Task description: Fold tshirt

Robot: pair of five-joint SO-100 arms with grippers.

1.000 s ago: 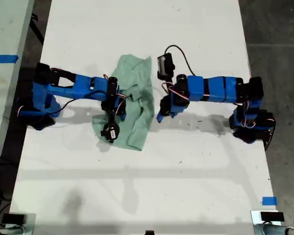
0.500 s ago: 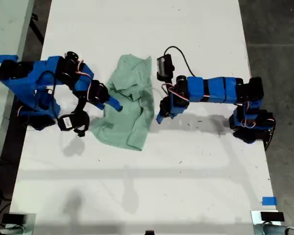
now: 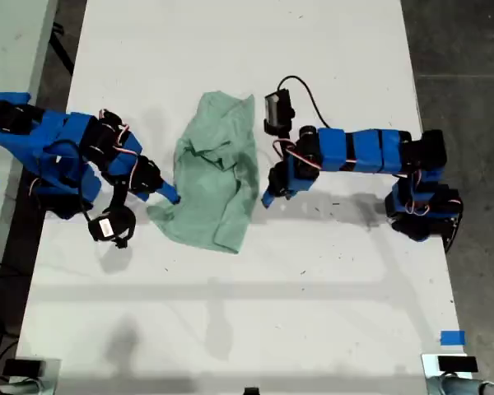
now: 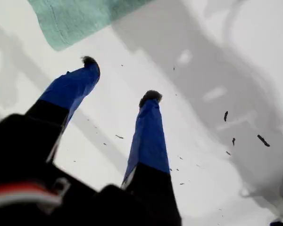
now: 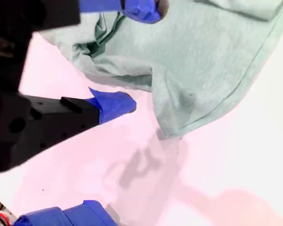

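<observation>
Tshirt (image 3: 216, 177): lay crumpled mid-surface (image 3: 230, 313).
My first pincer (image 4: 118, 80): gaped wide over bare surface, empty.
My second pincer (image 5: 132, 56): parted at the cloth's edge, gripping nothing.

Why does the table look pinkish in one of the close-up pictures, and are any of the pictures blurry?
In the second wrist view the white table takes a pink cast, though the tshirt stays fairly sharp. In the first wrist view the table looks grey-white under broad soft shadows, and the dark gripper body up close is out of focus. The exterior view is sharp and evenly lit, with faint arm shadows.
</observation>
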